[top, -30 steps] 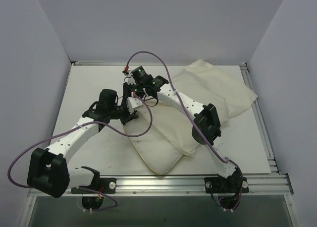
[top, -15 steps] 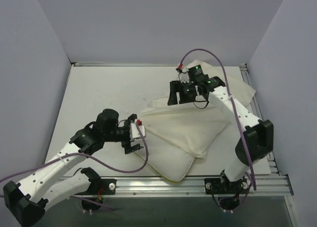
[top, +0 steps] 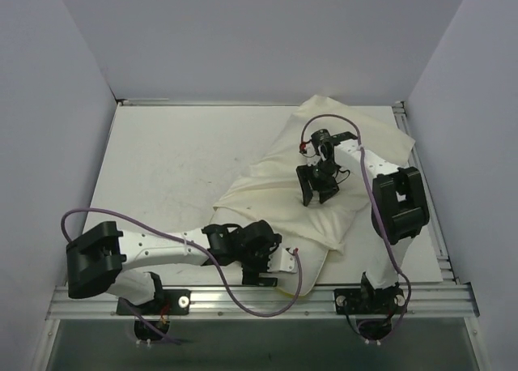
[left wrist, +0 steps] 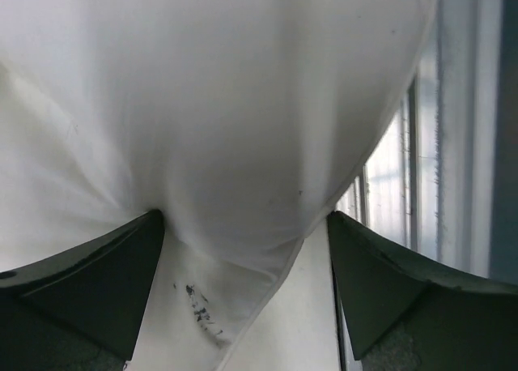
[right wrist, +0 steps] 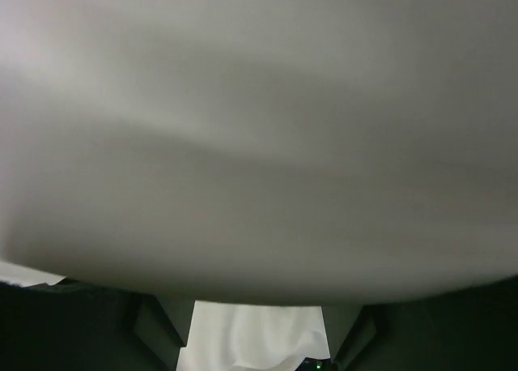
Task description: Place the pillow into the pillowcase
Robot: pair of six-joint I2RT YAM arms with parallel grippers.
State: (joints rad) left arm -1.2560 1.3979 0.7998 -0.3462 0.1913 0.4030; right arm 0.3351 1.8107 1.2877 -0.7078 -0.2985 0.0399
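The cream pillowcase [top: 267, 193] lies wrinkled on a diagonal from the far right corner toward the near middle. Under its near end the white pillow [top: 312, 264] shows, with a thin yellow edge at the front. My left gripper [top: 273, 262] lies low at that near end, open; in the left wrist view white padded cloth [left wrist: 243, 120] bulges between its spread fingers [left wrist: 97, 294], around my left gripper [left wrist: 243, 217]. My right gripper [top: 317, 194] points down onto the middle of the pillowcase with its fingers apart. Grey cloth [right wrist: 259, 144] fills the right wrist view, just above my right gripper [right wrist: 259, 314].
A metal rail [top: 324, 294] runs along the table's near edge, right beside the left gripper, and another rail [top: 429, 201] runs down the right side. Grey walls close off the left, the back and the right. Purple cables loop from both arms.
Both grippers have opened. The left one swung from the pillow's left side to its near end. The right one went to the right, onto the middle. The cloth shifted right.
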